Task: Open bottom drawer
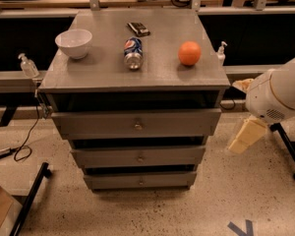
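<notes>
The grey cabinet (132,75) has three drawers, all looking closed. The bottom drawer (140,181) is the narrowest, just above the floor, with a tiny round knob (140,182) at its centre. The mid-sized drawer (139,157) and the widest top drawer (136,124) sit above it. My gripper (246,134) is a pale cream piece hanging below the white arm housing (280,95). It is to the right of the cabinet at about the height of the top two drawers, apart from it and holding nothing.
On the cabinet top stand a white bowl (73,42), a lying soda can (133,52), an orange (190,53) and a small dark object (138,28). Sanitiser bottles (28,65) flank it. A black stand leg (287,146) is right, another (29,200) left.
</notes>
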